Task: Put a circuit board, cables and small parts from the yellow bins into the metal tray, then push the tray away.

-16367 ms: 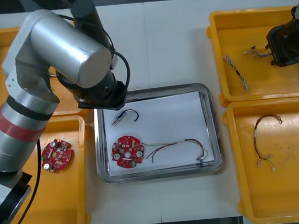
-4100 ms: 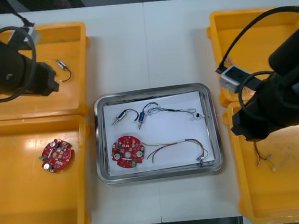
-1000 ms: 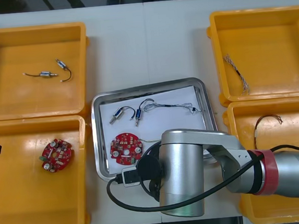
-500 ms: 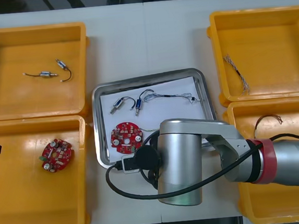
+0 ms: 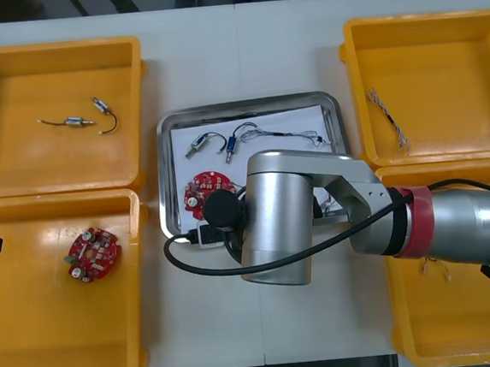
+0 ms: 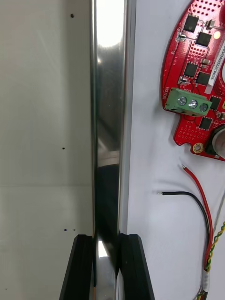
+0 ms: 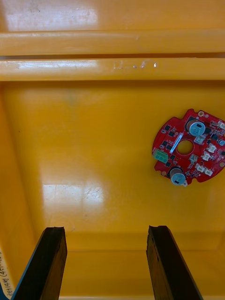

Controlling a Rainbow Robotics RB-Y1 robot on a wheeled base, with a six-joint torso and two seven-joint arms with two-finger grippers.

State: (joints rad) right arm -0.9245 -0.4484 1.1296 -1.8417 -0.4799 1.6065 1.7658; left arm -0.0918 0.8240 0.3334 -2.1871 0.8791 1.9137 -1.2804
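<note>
**Tray (image 6: 108, 93) rim clenched in right gripper (image 6: 108, 269)**

The right wrist view has the two black fingers (image 6: 84, 269) set apart by the rim's width. One is on the table (image 6: 47, 117) side and the other over the tray's white inside. Past them in the tray lie a board (image 6: 197, 89) and red and black wire ends (image 6: 183, 192).

From above, the right arm (image 5: 274, 224) lies across the tray's near part. It hides the near rim, the gripper under it, and part of the near right bin (image 5: 463, 319). Beyond the arm the tray shows the board, two small metal parts (image 5: 199, 145) and a blue and white cable (image 5: 288, 135). The tray stands between the bins.

The far left bin (image 5: 3, 170) holds two loose parts (image 5: 72, 122). The far right bin (image 5: 420, 31) holds a twisted cable (image 5: 387, 119).

The left gripper (image 7: 108, 262) hangs released over the near left bin (image 7: 93, 140), its fingers well apart. A spare board (image 7: 190, 147) lies on the bin floor beyond them.
</note>
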